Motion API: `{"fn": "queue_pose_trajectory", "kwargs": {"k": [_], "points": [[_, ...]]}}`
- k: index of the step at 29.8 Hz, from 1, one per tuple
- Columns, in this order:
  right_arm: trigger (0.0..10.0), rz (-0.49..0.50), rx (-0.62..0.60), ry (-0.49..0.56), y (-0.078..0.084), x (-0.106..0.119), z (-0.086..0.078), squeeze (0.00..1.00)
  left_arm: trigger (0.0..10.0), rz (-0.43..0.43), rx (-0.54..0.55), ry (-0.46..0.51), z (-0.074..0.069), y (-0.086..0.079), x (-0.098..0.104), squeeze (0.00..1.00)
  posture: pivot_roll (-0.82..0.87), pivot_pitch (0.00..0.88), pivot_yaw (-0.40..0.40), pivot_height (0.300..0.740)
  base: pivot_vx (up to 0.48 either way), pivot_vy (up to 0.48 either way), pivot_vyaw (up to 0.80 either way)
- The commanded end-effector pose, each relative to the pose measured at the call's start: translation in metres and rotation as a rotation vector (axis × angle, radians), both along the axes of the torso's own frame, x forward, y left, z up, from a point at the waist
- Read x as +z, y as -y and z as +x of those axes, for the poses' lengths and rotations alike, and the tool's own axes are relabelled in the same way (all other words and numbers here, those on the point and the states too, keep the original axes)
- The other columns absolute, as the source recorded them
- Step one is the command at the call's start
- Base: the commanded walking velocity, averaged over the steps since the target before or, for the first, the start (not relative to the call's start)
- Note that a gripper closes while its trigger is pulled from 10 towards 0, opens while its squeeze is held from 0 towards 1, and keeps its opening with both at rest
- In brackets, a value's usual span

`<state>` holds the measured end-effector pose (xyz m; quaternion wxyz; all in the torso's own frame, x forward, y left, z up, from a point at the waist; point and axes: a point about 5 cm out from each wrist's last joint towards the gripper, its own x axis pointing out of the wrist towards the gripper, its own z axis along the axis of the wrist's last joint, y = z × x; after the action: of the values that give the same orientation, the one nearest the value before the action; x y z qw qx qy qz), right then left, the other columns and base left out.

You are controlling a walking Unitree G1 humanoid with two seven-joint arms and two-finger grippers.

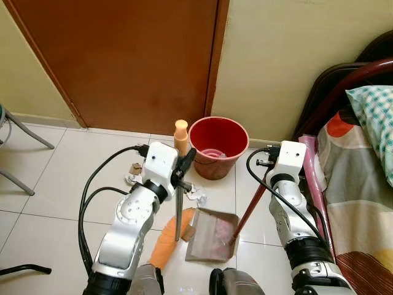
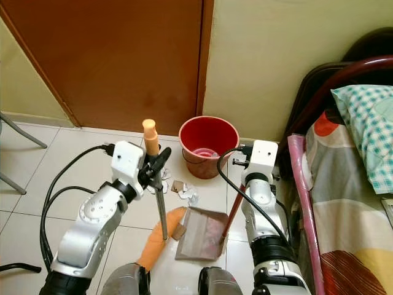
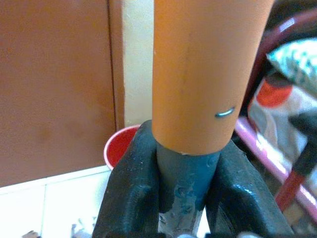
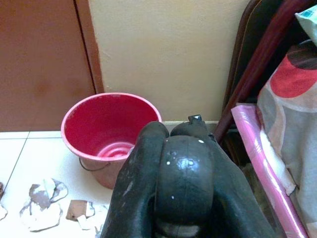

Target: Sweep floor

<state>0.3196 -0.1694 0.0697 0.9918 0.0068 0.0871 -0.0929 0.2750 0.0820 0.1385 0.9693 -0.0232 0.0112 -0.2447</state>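
We see the left gripper (image 1: pixel 184 167) clenched on the broom handle (image 1: pixel 178 206), just under its orange grip; the orange broom head (image 1: pixel 167 241) rests on the tiled floor (image 1: pixel 55 203) touching the dustpan (image 1: pixel 212 235). The right gripper (image 4: pixel 173 168) is clamped around the dustpan's red handle (image 1: pixel 249 212). Paper scraps (image 1: pixel 195 193) lie between the dustpan and the red bucket (image 1: pixel 218 147) farther off by the wall. Bed (image 1: pixel 362 184) at right.

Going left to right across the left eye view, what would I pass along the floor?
Grey chair legs → scraps of torn paper → orange-handled broom held in the left gripper → red plastic bucket → bed with patterned cover.
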Motion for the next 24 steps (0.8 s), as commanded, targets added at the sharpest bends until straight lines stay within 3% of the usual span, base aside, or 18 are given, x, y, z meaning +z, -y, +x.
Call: {"fn": "queue_pose_trajectory", "kwargs": {"k": [1,4,9,14,15,16,18,19,21,24], "points": [[10.0,-0.009,0.016,-0.025,0.0,-0.006,-0.003,0.0,10.0,-0.145,-0.023,-0.019,0.0,0.01,0.01,0.0,0.0,0.159,-0.046,0.74,0.0,0.0,0.0],[10.0,-0.023,0.036,-0.018,-0.004,-0.006,-0.003,0.0,10.0,-0.266,0.013,-0.031,0.008,0.011,0.018,0.0,0.0,0.154,-0.044,0.74,0.0,0.0,0.0],[10.0,-0.022,0.036,-0.017,-0.005,-0.006,-0.003,0.0,10.0,-0.318,0.043,-0.027,0.013,0.007,0.023,0.0,0.0,0.149,-0.04,0.74,0.0,0.0,0.0],[10.0,-0.023,0.035,0.04,-0.004,0.0,-0.004,0.0,10.0,-0.249,0.107,0.012,0.019,-0.018,0.026,0.0,0.01,0.143,-0.039,0.74,0.0,0.0,0.0],[10.0,-0.047,0.049,0.091,-0.005,0.006,-0.006,0.0,10.0,-0.218,0.132,0.036,0.019,-0.03,0.028,0.0,0.01,0.143,-0.039,0.74,0.0,0.0,0.0],[10.0,-0.047,0.049,0.091,-0.005,0.006,-0.006,0.0,10.0,-0.218,0.132,0.036,0.019,-0.03,0.028,0.0,0.01,0.143,-0.039,0.74,0.0,0.0,0.0],[10.0,-0.187,0.095,0.175,-0.008,0.022,-0.015,0.0,10.0,-0.169,0.199,0.071,0.018,-0.055,0.033,0.0,0.02,0.14,-0.039,0.74,0.0,0.0,0.0],[10.0,-0.187,0.095,0.175,-0.008,0.022,-0.015,0.0,10.0,-0.169,0.199,0.071,0.018,-0.055,0.033,0.0,0.02,0.14,-0.039,0.74,0.0,0.0,0.0],[10.0,-0.294,0.141,0.236,-0.016,0.04,-0.021,0.0,10.0,-0.122,0.241,0.075,0.014,-0.073,0.029,0.0,0.03,0.14,-0.039,0.74,0.0,0.0,0.0],[10.0,-0.385,0.173,0.255,-0.021,0.054,-0.024,0.0,10.0,-0.093,0.268,0.05,0.01,-0.084,0.02,0.0,0.03,0.14,-0.039,0.74,0.0,0.0,0.0]]}}
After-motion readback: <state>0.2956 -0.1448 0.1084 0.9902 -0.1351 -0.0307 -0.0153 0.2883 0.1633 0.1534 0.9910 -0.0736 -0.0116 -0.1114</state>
